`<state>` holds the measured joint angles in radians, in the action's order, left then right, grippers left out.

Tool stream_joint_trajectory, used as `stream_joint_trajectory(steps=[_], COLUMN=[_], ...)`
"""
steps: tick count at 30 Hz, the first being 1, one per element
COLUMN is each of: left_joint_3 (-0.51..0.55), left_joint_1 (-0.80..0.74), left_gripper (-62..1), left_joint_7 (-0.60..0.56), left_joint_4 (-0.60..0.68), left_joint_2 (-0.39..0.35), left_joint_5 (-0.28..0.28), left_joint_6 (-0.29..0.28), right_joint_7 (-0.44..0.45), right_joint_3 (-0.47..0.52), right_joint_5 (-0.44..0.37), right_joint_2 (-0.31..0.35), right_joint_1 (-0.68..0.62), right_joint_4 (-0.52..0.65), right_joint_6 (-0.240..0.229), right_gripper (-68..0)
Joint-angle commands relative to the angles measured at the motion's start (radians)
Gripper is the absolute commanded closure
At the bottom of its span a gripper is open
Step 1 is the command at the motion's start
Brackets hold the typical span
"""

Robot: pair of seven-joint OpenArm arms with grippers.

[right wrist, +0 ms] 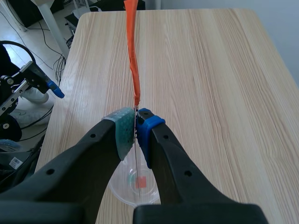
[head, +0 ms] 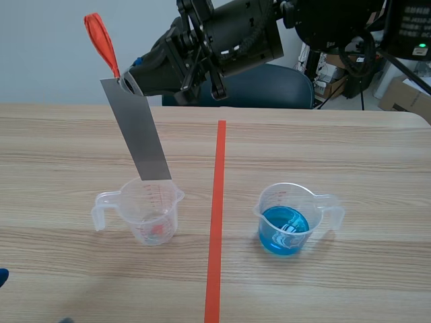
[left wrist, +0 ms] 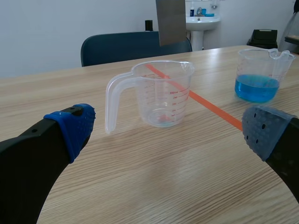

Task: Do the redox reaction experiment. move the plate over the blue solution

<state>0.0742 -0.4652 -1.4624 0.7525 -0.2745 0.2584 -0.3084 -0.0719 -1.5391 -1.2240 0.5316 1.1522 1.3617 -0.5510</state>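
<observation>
Above the empty beaker (head: 151, 212), left of the orange tape line (head: 217, 202), hangs the grey plate (head: 141, 138), tilted, its lower edge over the beaker's mouth and clear of the rim. The right tool (head: 128, 84), on the arm that crosses from the far right, is clamped on the plate's upper end, just below an orange tag (head: 101, 40). The right wrist view shows the plate edge-on, pressed between both pads. The beaker with blue solution (head: 286, 219) stands on the counter (head: 337, 141) right of the tape, well apart from the plate. The left tool (left wrist: 170, 130) sits low at the near left with its fingers spread wide, holding nothing, facing the empty beaker. A blue chair (head: 269, 87) stands beyond the far edge.
</observation>
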Motion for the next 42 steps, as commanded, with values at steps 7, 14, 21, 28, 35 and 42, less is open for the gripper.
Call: stream_joint_trajectory(steps=[7,14,21,28,35,42], left_joint_3=[0.005,0.005,0.005,0.005,0.005,0.005], left_joint_1=[0.003,0.003,0.003,0.003,0.003,0.003], left_gripper=[-62.3,-62.3,-62.3,-62.3,-62.3,-62.3], left_joint_7=[-0.01,-0.01,-0.01,-0.01,-0.01,-0.01], left_joint_4=[0.008,0.008,0.008,0.008,0.008,0.008], left_joint_2=[-0.009,-0.009,-0.009,-0.009,-0.009,-0.009], left_joint_5=[-0.007,-0.007,-0.007,-0.007,-0.007,-0.007], left_joint_6=[-0.001,-0.001,-0.001,-0.001,-0.001,-0.001], right_joint_7=[0.033,0.039,0.045,0.06,0.132,0.156], right_joint_3=[-0.013,-0.013,-0.013,-0.013,-0.013,-0.013], right_joint_5=[-0.018,-0.018,-0.018,-0.018,-0.018,-0.018], right_joint_2=[-0.005,-0.006,-0.005,-0.002,0.045,0.109], right_joint_1=[0.002,0.002,0.002,0.002,0.002,0.002], right_joint_4=[0.013,0.013,0.013,0.013,0.013,0.013], right_joint_6=[-0.003,-0.003,-0.003,-0.004,-0.018,-0.069], right_gripper=[-3.3,-3.3,-3.3,-3.3,-3.3,-3.3])
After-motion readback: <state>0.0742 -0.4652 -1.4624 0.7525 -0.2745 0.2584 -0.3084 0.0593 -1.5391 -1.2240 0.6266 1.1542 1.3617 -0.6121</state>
